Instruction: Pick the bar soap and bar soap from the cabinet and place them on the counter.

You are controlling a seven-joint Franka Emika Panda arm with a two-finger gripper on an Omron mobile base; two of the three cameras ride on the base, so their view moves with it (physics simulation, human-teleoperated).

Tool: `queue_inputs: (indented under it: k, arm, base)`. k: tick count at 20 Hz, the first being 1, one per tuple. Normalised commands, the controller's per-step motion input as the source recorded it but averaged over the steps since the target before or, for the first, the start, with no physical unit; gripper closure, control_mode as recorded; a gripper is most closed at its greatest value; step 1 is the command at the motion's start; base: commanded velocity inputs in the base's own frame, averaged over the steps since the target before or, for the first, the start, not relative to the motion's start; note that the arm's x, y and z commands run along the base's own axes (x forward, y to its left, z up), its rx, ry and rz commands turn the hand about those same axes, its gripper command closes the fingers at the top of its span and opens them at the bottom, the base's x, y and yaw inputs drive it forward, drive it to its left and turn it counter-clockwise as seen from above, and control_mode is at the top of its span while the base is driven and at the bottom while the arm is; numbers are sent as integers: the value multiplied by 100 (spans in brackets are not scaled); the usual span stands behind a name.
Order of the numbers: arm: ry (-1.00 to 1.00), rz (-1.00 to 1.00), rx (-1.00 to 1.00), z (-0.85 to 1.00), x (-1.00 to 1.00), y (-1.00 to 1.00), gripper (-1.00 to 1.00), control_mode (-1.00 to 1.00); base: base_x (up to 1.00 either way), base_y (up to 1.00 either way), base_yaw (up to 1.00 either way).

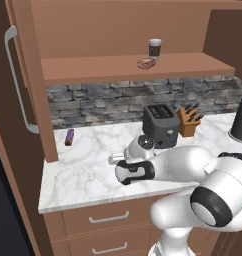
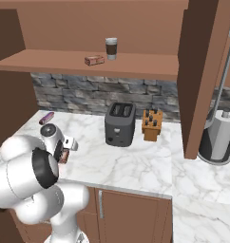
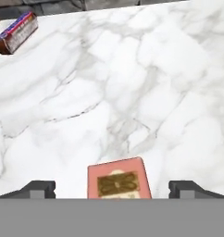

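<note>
Gripper (image 3: 112, 187) spread wide over tabletop (image 3: 132, 92), first bar soap (image 3: 117, 181) seemingly released between tips. Second bar soap (image 1: 146, 63) left on cabinet shelf (image 1: 93, 67); paper cup (image 1: 154, 48) could be knocked during reach.

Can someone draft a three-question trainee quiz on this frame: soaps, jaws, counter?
1. True or false: one pinkish-tan rectangular bar soap lies flat on the white marble counter between the open jaws.
2. What stands beside the other bar soap on the brown wooden cabinet shelf? A) paper cup B) toaster C) knife block
3. How many soaps remain on the shelf?

Key: 1 true; 2 A, the brown-and-white paper cup; 3 one.
</note>
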Motion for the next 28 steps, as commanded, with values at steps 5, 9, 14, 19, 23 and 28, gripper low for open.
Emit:
queue_inputs:
  k: [5, 9, 14, 19, 23, 28]
  arm:
    - [0, 0, 1, 46, 0, -11, -100, -100]
    - [0, 0, 1, 50, -6, -16, -100, -100]
    - [0, 0, 0, 52, -13, -15, -100, -100]
    - [0, 0, 0, 50, -23, -21, -100, -100]
    - [0, 0, 0, 57, -17, -14, -100, -100]
    - [-5, 0, 0, 59, -15, -2, -100, -100]
  base:
    - [0, 0, 0]
    - [0, 0, 0]
    - [0, 0, 0]
    - [0, 0, 0]
    - [0, 0, 0]
    - [0, 0, 0]
